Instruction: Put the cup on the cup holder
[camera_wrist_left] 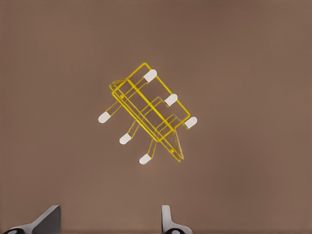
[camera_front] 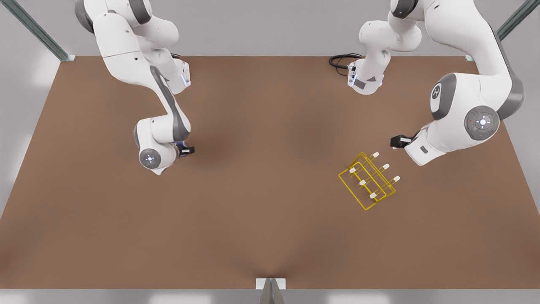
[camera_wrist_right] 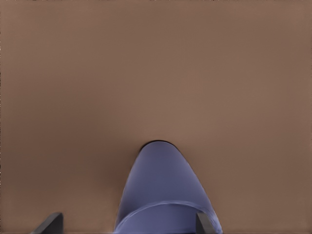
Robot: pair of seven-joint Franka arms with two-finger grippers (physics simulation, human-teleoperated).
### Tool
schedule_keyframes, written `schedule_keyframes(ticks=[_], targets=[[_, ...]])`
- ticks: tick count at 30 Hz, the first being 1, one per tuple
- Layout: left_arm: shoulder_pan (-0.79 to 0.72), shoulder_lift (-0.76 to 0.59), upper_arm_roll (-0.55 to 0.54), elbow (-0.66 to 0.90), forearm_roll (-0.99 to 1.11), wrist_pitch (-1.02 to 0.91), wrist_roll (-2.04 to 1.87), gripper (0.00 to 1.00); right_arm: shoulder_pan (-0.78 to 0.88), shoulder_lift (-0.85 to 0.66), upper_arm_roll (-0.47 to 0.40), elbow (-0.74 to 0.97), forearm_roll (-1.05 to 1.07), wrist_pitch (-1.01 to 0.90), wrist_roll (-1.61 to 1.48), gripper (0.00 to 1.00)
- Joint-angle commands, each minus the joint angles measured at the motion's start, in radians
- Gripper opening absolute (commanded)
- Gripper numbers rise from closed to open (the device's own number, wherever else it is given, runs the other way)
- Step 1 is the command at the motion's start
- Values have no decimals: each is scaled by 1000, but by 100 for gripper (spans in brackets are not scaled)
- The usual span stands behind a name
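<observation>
Brown tabletop carries the yellow cup holder toward the front view's right (6 white-tipped prongs). Left gripper hangs above it, fingers spread apart, empty. Right gripper, at the front view's left, has its fingers spread at the lavender cup's rim, one outside the cup and one over its mouth

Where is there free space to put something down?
The table is bare across its middle and near edge. It is crowded on the front view's right, around the cup holder and left claw; the right claw is open at the cup's rim.
</observation>
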Motion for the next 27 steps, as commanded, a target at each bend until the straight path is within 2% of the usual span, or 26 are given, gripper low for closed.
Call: schedule_keyframes(ticks=[1,4,7,8,9,10,11,13,14,20,21,23,27], targets=[[0,0,0,1,1,5,0,100,-7,-8,0,0,-2,-53,-40,100],[0,9,0,2,4,16,2,100,-7,-14,0,-17,-2,-91,-40,100],[0,18,0,5,6,16,2,100,-5,18,1,-85,8,33,-40,100],[0,20,0,5,6,16,2,100,-5,20,1,-91,9,57,-38,92],[0,20,0,8,6,16,2,100,-5,26,1,-88,17,64,-38,75],[0,20,0,10,6,16,2,100,-5,26,1,-85,32,64,-38,50],[0,20,0,10,6,16,2,100,-5,26,3,-80,35,62,-37,38],[0,20,0,10,4,14,2,100,-5,24,1,-68,35,62,-37,24],[0,6,0,10,4,1,3,100,-5,24,1,-63,35,62,-37,21],[0,-22,-3,16,-6,-61,5,100,-5,21,9,-31,54,44,-35,21],[0,-20,0,17,-6,-61,5,100,-5,18,9,15,86,-7,-35,21],[0,-26,2,23,-8,-59,2,100,-5,23,7,124,208,-100,-18,21],[0,-20,-4,30,-8,-61,5,100,38,130,7,279,570,-91,-9,21]])
